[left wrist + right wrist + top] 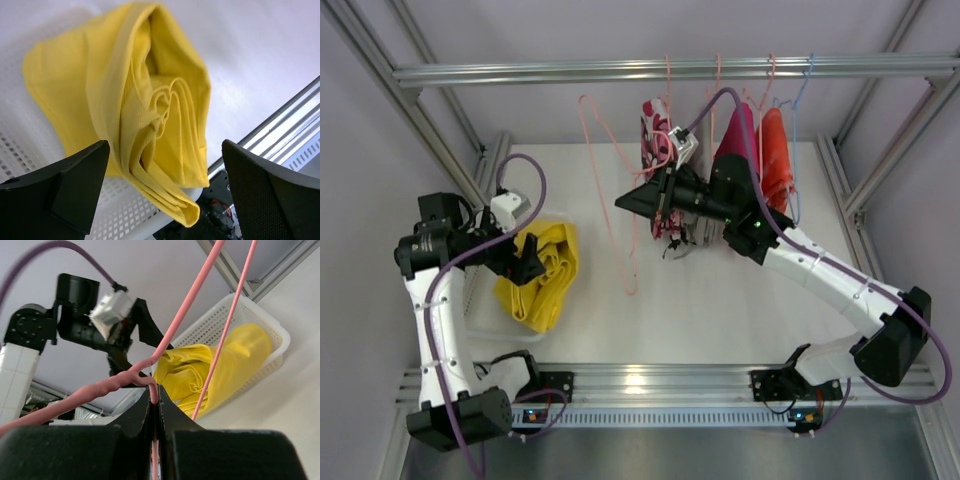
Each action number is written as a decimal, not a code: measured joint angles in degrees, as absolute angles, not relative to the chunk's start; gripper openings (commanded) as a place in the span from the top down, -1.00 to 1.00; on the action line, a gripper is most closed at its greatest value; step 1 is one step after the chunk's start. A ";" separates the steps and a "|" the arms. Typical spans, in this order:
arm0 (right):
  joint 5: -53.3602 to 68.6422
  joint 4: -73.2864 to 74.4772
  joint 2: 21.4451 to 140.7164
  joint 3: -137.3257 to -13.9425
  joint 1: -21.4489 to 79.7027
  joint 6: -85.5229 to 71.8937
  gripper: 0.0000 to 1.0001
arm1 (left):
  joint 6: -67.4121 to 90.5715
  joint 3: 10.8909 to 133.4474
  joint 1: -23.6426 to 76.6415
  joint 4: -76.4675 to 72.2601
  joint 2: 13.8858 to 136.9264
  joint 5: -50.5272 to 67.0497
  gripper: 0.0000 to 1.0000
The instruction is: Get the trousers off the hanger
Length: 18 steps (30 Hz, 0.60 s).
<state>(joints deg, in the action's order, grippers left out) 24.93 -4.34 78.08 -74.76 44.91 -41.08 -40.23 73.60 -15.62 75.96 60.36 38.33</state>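
The yellow trousers [542, 272] lie folded in a white basket [485, 318] at the left. My left gripper [525, 265] hovers just over them, open and empty. In the left wrist view the cloth [150, 100] sits between and beyond my spread fingers [75, 175]. My right gripper [628, 200] is shut on the wire of an empty pink hanger [632, 262]. The wire [156, 392] is pinched between the closed jaws. Patterned trousers [655, 128], magenta trousers [738, 135] and orange trousers [778, 150] hang behind my right arm. A grey garment hangs between the patterned and magenta ones.
A metal rail [570, 71] crosses the back with several wire hangers hooked on it, a blue one [798, 105] at the far right. Frame posts stand at both sides. The basket also shows in the right wrist view [235, 310], with the left arm to the left of it.
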 measured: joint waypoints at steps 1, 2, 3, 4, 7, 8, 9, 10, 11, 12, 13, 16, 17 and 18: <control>24.93 -4.23 78.08 -74.89 44.91 -41.08 1.00 | -40.03 75.24 -15.62 76.29 60.07 39.51 -0.96; 24.91 -3.97 78.11 -75.13 44.91 -41.08 1.00 | -39.03 77.45 -15.62 76.40 59.70 41.04 -0.92; 24.88 -3.84 78.13 -75.29 44.91 -41.08 1.00 | -38.11 79.61 -15.62 76.58 59.35 42.39 -0.91; 24.88 -3.62 78.19 -75.59 44.91 -41.08 1.00 | -35.92 82.04 -15.62 76.79 59.24 44.69 -0.71; 24.86 -3.31 78.52 -76.58 44.91 -41.12 1.00 | -32.80 89.10 -15.66 77.17 59.94 49.76 -0.13; 24.84 -3.31 78.67 -76.86 44.91 -41.12 1.00 | -32.29 91.79 -15.62 77.47 60.95 52.29 -0.03; 24.84 -3.38 78.81 -77.08 44.91 -41.12 1.00 | -31.75 94.21 -15.57 77.34 62.17 54.48 0.02; 24.75 -3.27 78.96 -77.34 44.91 -41.23 1.00 | -31.59 95.88 -15.59 77.14 63.35 56.47 0.01; 24.67 -3.33 79.00 -77.43 44.91 -41.50 1.00 | -31.64 96.73 -15.59 76.86 64.47 58.37 -0.02; 24.45 -3.36 79.02 -77.49 44.93 -41.80 1.00 | -31.55 96.75 -15.59 76.79 64.77 59.83 -0.12; 23.99 -3.33 79.05 -77.58 44.93 -42.35 1.00 | -29.54 95.50 -15.59 75.92 64.97 61.06 -0.21; 21.54 -3.40 79.05 -77.69 45.12 -44.97 1.00 | -19.68 86.89 -15.62 67.46 60.90 61.47 -0.57; 20.10 -3.03 79.07 -77.80 45.39 -46.09 1.00 | -16.01 84.05 -15.59 64.03 58.72 61.08 -0.59; 18.46 -2.15 79.31 -78.17 45.74 -47.37 1.00 | -12.71 81.97 -15.57 61.25 56.55 60.64 -0.59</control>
